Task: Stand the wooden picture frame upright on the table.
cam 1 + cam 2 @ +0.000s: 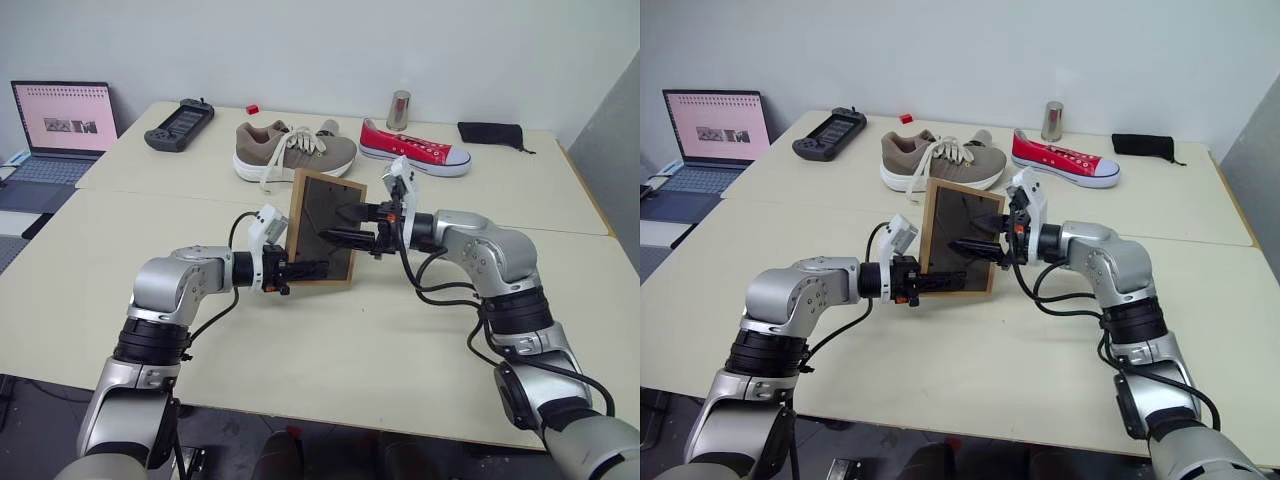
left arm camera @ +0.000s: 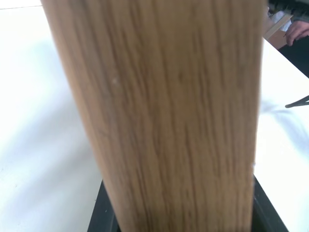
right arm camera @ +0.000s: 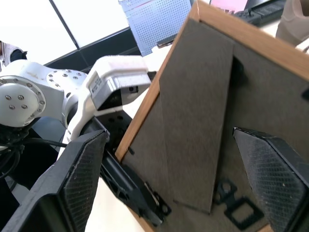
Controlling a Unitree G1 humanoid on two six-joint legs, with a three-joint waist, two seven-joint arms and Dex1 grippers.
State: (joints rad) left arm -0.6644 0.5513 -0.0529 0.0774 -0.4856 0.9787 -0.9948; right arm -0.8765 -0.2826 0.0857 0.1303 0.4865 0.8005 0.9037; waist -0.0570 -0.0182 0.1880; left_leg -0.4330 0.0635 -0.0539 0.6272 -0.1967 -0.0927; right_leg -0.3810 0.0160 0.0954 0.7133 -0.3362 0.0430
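I hold the wooden picture frame (image 1: 322,228) upright over the table (image 1: 330,350), its dark grey-brown back towards me. My left gripper (image 1: 300,270) is shut on the frame's lower left edge, and the light wood rim (image 2: 164,116) runs between its black fingers (image 2: 101,215). From the right, my right gripper (image 1: 336,224) stands open against the back. In the right wrist view its two fingers (image 3: 82,179) spread wide on either side of the fold-out stand (image 3: 193,121), which lies flat on the back. The picture side is hidden.
Behind the frame lie a brown shoe (image 1: 292,150) and a red sneaker (image 1: 415,148), with a metal cup (image 1: 399,110) and a black pouch (image 1: 492,134) further back. A game controller (image 1: 180,124) and an open laptop (image 1: 60,125) are at the far left.
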